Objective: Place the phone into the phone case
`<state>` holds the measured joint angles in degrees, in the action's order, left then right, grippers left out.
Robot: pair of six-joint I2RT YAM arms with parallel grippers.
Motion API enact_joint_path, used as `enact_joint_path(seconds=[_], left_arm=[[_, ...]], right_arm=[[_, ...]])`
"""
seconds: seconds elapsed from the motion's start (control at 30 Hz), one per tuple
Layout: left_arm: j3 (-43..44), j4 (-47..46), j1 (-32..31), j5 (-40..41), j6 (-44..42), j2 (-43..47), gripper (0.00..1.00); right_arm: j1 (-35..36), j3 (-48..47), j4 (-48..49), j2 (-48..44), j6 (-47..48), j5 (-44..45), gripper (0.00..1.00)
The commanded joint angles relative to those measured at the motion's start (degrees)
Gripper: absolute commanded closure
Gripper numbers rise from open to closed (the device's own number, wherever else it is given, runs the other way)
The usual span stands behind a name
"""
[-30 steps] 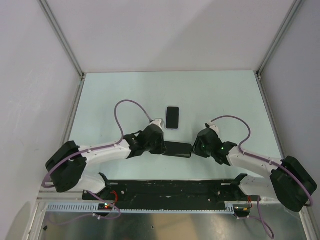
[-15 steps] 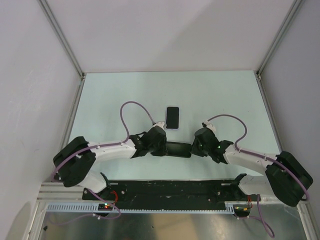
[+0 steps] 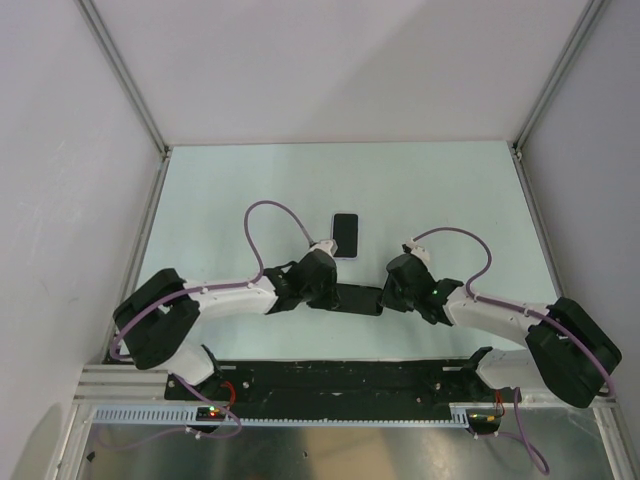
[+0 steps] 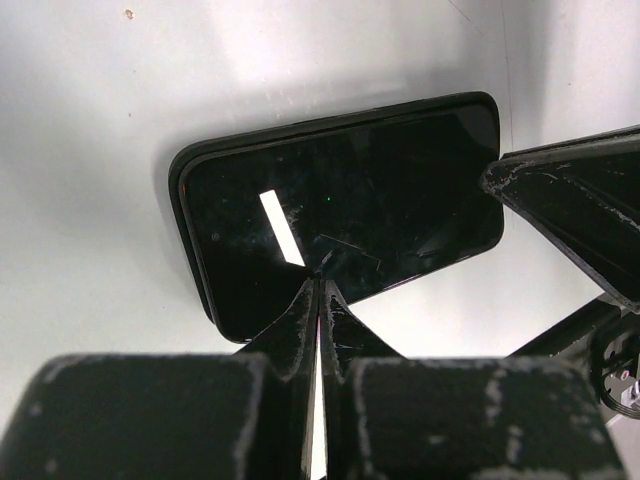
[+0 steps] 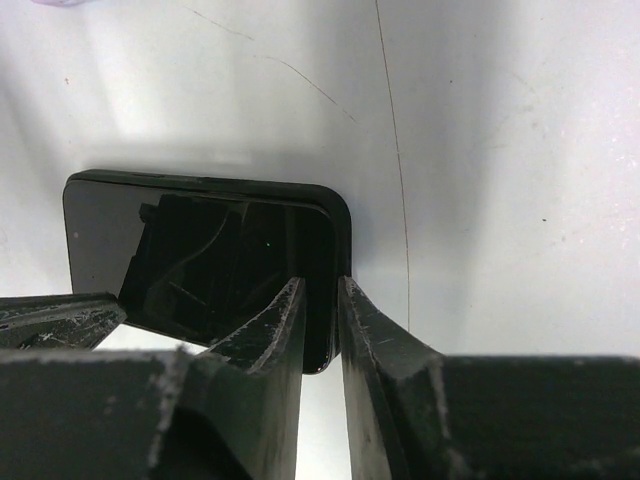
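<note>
Left fingers [image 4: 290, 325] are shut, tips on the phone [image 4: 350, 190] screen. Right fingers [image 5: 265, 335] straddle its end, can't tell if they're pinching. I'd press flat so all corners seat.

Shut fingers [image 4: 292, 322] perhaps touching phone [image 4: 345, 195]

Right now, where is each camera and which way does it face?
Top external: above and behind the robot, looking down at the table; left arm and right arm show.
Left wrist: on the left arm, looking past the left gripper at the dark phone.
Right wrist: on the right arm, past the right gripper at the phone's other end.
Shared: all three show that phone.
</note>
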<state>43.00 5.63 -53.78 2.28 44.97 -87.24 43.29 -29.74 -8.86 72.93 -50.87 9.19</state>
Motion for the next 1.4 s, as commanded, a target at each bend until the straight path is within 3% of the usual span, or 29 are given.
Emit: enact_joint_path(seconds=[0.0, 0.37, 0.5, 0.73, 1.37], left_arm=[[1.28, 0.34, 0.23, -0.2, -0.65, 1.63, 0.96], [-1.44, 6.74, 0.87, 6.25, -2.98, 12.58, 0.67], [-2.7, 7.87, 0.43, 7.78, -3.71, 12.84, 0.7], [-2.76, 8.85, -1.29, 10.97, -3.68, 11.7, 0.65], [2.51, 7.62, -2.21, 10.24, -4.36, 3.81, 0.72]], right_arm=[[0.64, -0.18, -2.09, -0.7, 1.36, 2.05, 0.73], [1.71, -2.77, -6.41, -3.07, 3.16, 3.14, 0.68], [2.24, -2.78, -5.98, -2.58, 3.24, 2.97, 0.68], [2.39, -3.07, -6.26, -1.91, 3.6, 3.06, 0.68], [2.41, -3.22, -6.07, -1.17, 3.22, 2.84, 0.69]])
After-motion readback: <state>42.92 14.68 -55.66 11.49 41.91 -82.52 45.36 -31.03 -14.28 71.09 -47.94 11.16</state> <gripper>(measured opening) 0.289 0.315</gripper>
